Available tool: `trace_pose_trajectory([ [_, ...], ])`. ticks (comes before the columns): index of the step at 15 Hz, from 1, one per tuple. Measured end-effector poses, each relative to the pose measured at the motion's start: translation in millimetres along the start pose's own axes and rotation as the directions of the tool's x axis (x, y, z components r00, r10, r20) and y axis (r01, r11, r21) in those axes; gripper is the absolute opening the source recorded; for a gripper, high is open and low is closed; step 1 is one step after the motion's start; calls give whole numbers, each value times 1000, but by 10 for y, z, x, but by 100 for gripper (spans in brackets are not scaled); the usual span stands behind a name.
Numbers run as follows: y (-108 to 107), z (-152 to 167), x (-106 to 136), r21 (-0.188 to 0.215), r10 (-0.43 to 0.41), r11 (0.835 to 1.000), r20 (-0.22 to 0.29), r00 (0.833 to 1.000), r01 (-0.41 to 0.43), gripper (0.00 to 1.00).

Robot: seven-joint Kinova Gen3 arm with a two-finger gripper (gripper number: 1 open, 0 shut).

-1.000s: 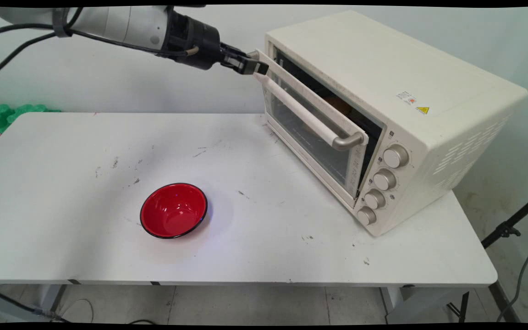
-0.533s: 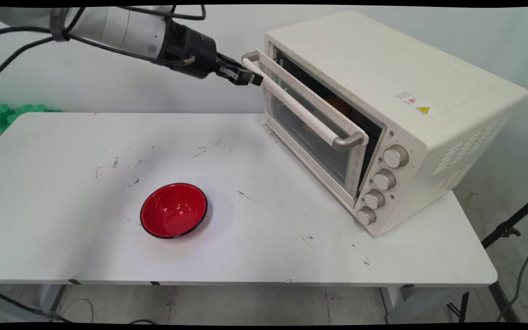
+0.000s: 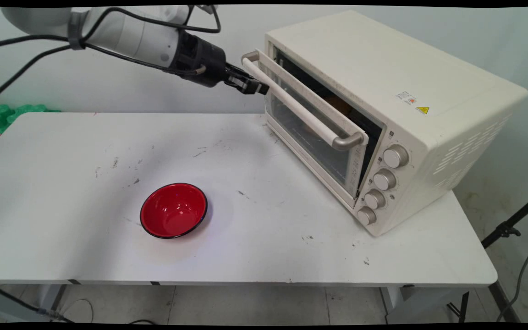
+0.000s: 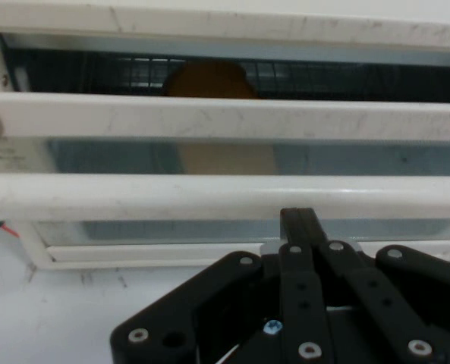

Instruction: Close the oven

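Note:
A cream toaster oven (image 3: 383,68) stands at the table's back right with its glass door (image 3: 310,133) ajar at the top. My gripper (image 3: 258,87) is shut and empty, its tip just below the left end of the door's white bar handle (image 3: 300,110). In the hand view the handle (image 4: 209,197) runs across the frame just above my joined fingertips (image 4: 298,224). Through the gap an orange object (image 4: 209,80) shows on the rack inside the oven. A red bowl (image 3: 173,211) sits empty on the table, far below and left of the gripper.
Several silver knobs (image 3: 385,179) line the oven's right front. The white table (image 3: 291,256) is scuffed. Green foam shapes (image 3: 2,114) lie beyond its far left corner. A black stand leg (image 3: 511,227) and cable are off the right edge.
The gripper has dropped from the top edge of the door, down past the handle's left end, and now sits just under the bar. The door and bowl have not moved.

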Motion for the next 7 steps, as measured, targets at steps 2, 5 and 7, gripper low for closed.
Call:
trace_pose_trajectory([
  [2, 19, 77, 21, -6, -2, 1000, -4, 1000, 2, 0],
  [5, 36, 183, 52, -14, -6, 1000, -10, 1000, 6, 0],
  [7, 41, 244, 74, -20, -6, 1000, -16, 1000, 6, 0],
])
